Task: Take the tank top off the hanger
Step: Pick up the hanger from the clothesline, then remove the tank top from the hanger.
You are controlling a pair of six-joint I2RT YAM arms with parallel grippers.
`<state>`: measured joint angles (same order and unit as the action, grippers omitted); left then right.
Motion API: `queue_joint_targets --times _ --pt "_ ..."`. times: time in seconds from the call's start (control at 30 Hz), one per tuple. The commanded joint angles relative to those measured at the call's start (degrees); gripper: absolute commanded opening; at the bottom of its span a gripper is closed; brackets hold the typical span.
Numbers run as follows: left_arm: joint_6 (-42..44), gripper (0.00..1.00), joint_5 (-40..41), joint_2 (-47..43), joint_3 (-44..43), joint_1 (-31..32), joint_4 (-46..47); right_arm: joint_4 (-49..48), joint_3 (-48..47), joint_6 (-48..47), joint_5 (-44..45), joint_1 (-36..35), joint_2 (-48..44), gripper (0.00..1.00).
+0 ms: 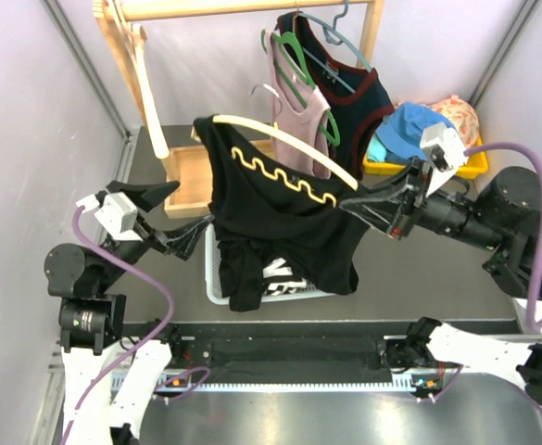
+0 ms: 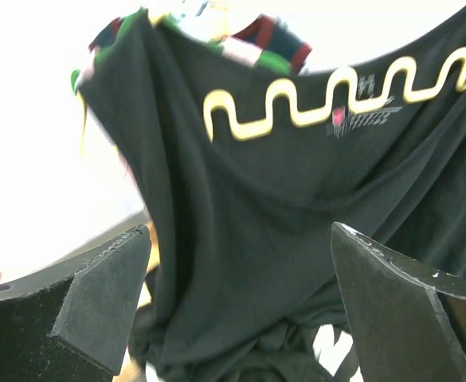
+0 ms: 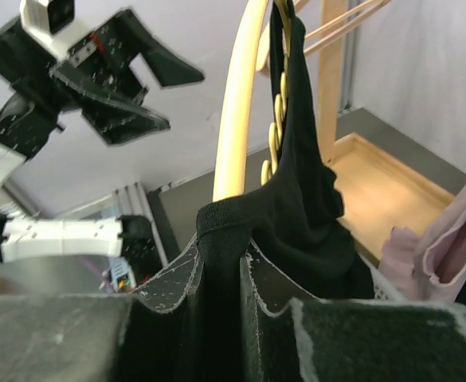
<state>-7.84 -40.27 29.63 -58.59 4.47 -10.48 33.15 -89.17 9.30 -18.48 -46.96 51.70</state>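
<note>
A black tank top with a yellow wavy line hangs on a cream hanger, held in the air over a white basket. My right gripper is shut on the tank top's strap at the hanger's right end; the right wrist view shows the black strap pinched between the fingers and the hanger rising just behind. My left gripper is open, just left of the tank top's lower left side and not touching it. In the left wrist view the tank top fills the gap between the open fingers.
A white basket sits under the tank top. A wooden tray is behind the left gripper. A rack at the back holds a pink top and a dark top on hangers. A yellow bin with caps is back right.
</note>
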Motion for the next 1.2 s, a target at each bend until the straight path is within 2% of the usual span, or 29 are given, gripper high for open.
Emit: queue_joint_targets --times 0.0,0.1,0.23,0.4,0.63,0.97,1.17 --pt "-3.85 0.99 -7.35 2.01 -3.46 -0.08 12.13 1.64 -2.94 0.19 -6.21 0.20 -0.46 0.00" --pt "-6.40 0.99 -8.41 2.54 -3.81 -0.08 17.67 3.15 -3.38 -0.51 -8.15 0.20 0.50 0.00" --pt "-3.17 0.99 -10.62 1.58 -3.81 -0.08 21.55 3.24 -2.25 -1.04 -10.26 0.20 0.77 0.00" --pt "3.26 0.99 -13.16 1.14 -4.78 -0.08 16.82 3.94 -2.24 -2.53 -12.19 0.20 0.94 0.00" --pt "7.30 0.99 -21.42 3.86 -5.13 -0.08 13.13 6.05 -4.17 -3.85 -22.81 0.38 4.98 0.00" --pt "16.10 0.99 -27.84 4.83 -6.72 -0.08 1.26 4.38 -4.70 -6.13 -25.02 0.38 7.27 0.00" --pt "15.40 0.85 -27.84 5.26 -6.54 -0.08 0.37 8.32 -7.69 -8.95 -28.19 0.29 9.99 0.00"
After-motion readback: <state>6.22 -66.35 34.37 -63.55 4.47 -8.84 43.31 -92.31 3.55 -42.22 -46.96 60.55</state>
